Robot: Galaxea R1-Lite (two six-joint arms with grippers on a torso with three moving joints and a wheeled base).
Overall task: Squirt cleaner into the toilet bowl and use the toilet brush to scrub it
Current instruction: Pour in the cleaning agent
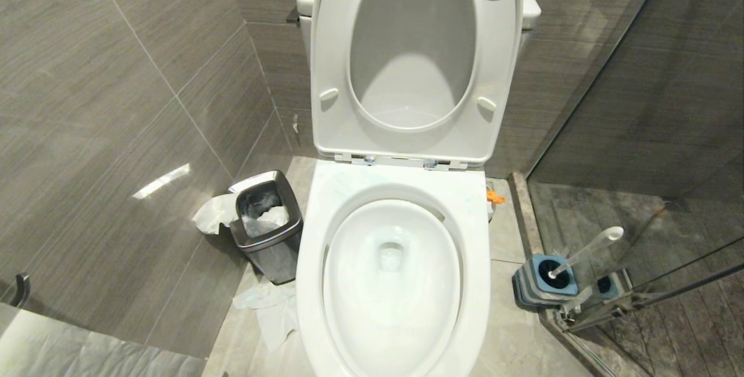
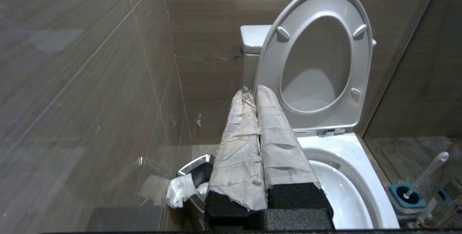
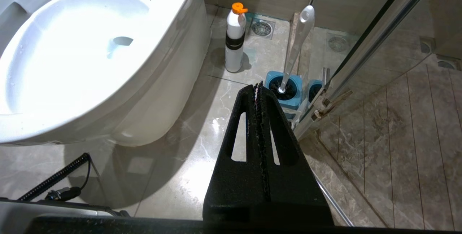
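Only the head view is taking in the whole toilet from above: the toilet bowl (image 1: 390,284) is lying open, with the seat (image 1: 407,63) and lid standing upright against the tank. Faint turquoise streaks of cleaner (image 1: 465,194) are showing on the white rim near the hinges. Neither arm is appearing in this view.

The toilet brush (image 1: 584,252) is standing in its blue and grey holder (image 1: 543,281) on the floor to the right of the toilet, beside the glass shower door, with its white handle leaning away from the bowl. A steel waste bin (image 1: 268,223) is sitting to the left of the toilet, with crumpled paper (image 1: 212,214) beside it.

The right wrist view alone is revealing a white bottle (image 3: 234,39) with an orange cap, standing on the floor between the toilet's base and the brush holder; from the head only its orange tip is peeking out. The right pincer (image 3: 259,86) is hanging above the floor near the holder, its black fingers pressed together and holding nothing.

The left wrist view is showing the left pincer (image 2: 254,90), fingers wrapped in pale cloth, closed tight and empty, raised in front of the upright seat.
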